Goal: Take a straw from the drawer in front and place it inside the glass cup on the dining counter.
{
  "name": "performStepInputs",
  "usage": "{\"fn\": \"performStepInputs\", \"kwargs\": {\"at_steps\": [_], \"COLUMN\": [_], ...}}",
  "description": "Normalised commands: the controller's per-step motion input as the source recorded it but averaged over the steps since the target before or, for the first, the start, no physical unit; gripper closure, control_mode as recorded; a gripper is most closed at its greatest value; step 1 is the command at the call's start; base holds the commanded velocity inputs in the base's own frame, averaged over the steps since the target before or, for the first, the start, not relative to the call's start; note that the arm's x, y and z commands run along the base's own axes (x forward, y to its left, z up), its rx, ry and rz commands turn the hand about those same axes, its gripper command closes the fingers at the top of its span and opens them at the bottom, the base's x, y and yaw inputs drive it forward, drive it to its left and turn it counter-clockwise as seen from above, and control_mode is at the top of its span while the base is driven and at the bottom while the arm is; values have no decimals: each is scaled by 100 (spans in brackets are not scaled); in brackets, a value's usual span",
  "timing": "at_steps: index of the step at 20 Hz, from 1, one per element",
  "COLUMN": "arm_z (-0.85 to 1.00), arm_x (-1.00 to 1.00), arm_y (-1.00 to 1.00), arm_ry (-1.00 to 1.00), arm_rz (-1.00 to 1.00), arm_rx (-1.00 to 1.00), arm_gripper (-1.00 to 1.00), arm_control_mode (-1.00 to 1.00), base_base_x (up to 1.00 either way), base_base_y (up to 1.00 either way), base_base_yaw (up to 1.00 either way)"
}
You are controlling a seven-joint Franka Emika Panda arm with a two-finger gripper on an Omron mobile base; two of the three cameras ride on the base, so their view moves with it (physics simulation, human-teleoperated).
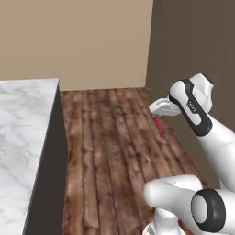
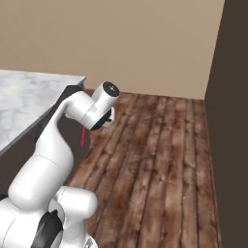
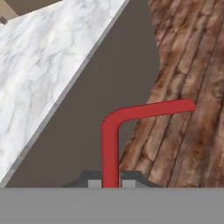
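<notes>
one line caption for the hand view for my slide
Gripper holds the bent red straw above wood floor, beside the marble dining counter.

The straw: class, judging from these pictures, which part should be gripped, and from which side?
Grip the short bent leg of the straw, from its end, as the hand does now: its fingers close on that leg, leaving the straight long leg free beyond.

Straw (image 3: 110,148) smooth matt red plastic; dining counter (image 1: 20,137) polished white marble, grey-veined; floor (image 2: 160,164) rough wood planks.
</notes>
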Motion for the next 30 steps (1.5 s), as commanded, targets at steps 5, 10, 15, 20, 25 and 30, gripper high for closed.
{"fn": "performStepInputs", "kwargs": {"at_steps": [5,10,15,20,25,30], "arm_z": [0,0,0,0,0,0], "arm_x": [0,0,0,0,0,0], "arm_y": [0,0,0,0,0,0], "arm_ry": [0,0,0,0,0,0], "arm_rz": [0,0,0,0,0,0], "arm_rx": [0,0,0,0,0,0], "arm_gripper": [100,100,100,100,100,100], "arm_control_mode": [100,100,100,100,100,100], "base_base_x": [100,100,100,100,100,99], "base_base_y": [-38,-42,-42,-47,-44,-46], "base_base_yaw": [31,31,32,39,45,48]}}
